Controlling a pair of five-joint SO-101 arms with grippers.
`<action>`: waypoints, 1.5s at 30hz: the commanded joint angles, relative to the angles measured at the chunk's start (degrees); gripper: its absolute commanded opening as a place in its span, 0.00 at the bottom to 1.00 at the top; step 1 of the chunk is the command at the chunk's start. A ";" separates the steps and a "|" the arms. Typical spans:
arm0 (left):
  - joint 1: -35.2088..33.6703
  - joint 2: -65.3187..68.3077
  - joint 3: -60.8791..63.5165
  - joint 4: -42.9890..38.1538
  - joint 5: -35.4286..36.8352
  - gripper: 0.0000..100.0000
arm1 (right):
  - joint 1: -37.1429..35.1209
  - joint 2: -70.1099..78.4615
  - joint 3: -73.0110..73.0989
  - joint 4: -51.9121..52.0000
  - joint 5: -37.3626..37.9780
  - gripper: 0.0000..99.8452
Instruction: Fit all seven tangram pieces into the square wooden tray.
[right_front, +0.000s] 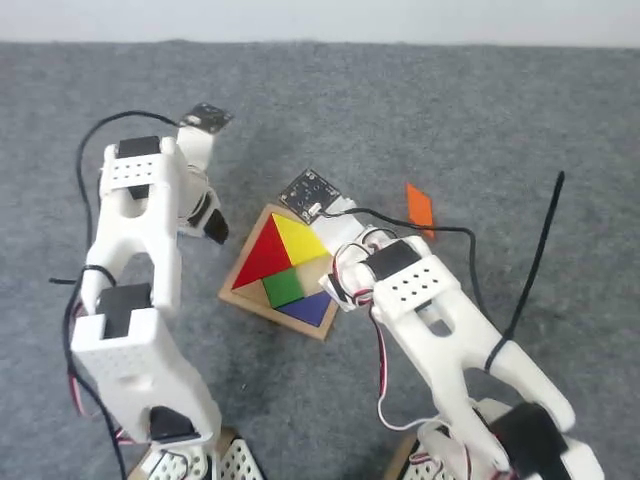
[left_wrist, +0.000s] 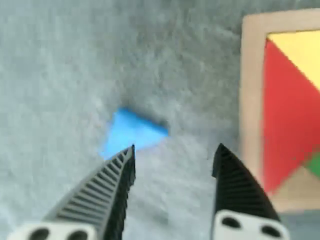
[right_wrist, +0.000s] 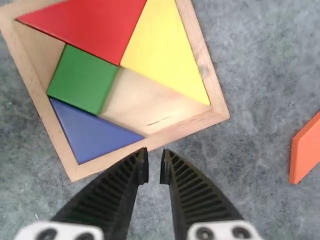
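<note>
From above, the right arm hides a corner of the tray; the orange piece lies far right on the bench. The left claw, spread wide and empty, partly hides the blue triangle. The right claw, nearly pressed together and empty, sits just beside the tray.

No writing, label, number or sign could be read on the wooden tray, its coloured pieces, the white arms or the grey surface.

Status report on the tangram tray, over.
Left gripper open, beside blue piece. Right gripper nearly shut, empty, at tray edge. Tray part filled; orange piece outside.
</note>
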 joint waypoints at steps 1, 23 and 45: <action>-1.93 3.78 -4.09 -5.80 -14.68 0.25 | 0.75 -3.12 -0.35 0.57 0.97 0.05; -3.16 20.31 -23.08 7.21 -41.32 0.23 | 0.75 -3.12 -0.35 0.57 1.05 0.05; -2.73 19.78 -25.10 26.29 -13.45 0.01 | 0.75 -3.12 -0.35 0.57 1.05 0.05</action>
